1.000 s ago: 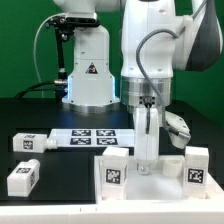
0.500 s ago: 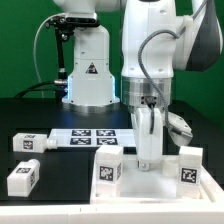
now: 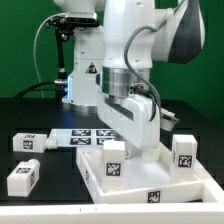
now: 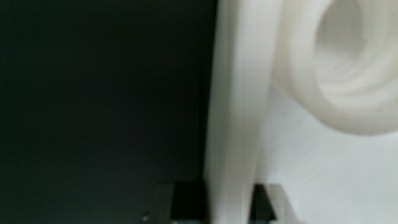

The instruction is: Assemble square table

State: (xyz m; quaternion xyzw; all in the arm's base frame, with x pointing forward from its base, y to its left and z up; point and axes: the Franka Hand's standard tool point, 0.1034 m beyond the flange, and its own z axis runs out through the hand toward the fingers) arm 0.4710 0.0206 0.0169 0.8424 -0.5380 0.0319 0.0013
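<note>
The white square table top (image 3: 130,182) lies at the front right of the exterior view, turned at an angle. Two white tagged legs stand upright on it, one (image 3: 114,159) near its left corner and one (image 3: 184,150) at its right. My gripper (image 3: 151,150) reaches down between them and is shut on the top's edge. In the wrist view my gripper (image 4: 222,203) has its dark fingers (image 4: 267,200) on both sides of the top's thin white edge (image 4: 242,110), beside a round socket (image 4: 356,70). Two loose legs (image 3: 27,142) (image 3: 22,178) lie at the left.
The marker board (image 3: 88,136) lies flat behind the table top. The big white robot base (image 3: 85,70) with a warning triangle stands at the back. The table surface is black.
My arm has swung and twisted, and the table top has turned with it. Its front corner now points forward and the two standing legs have shifted.
</note>
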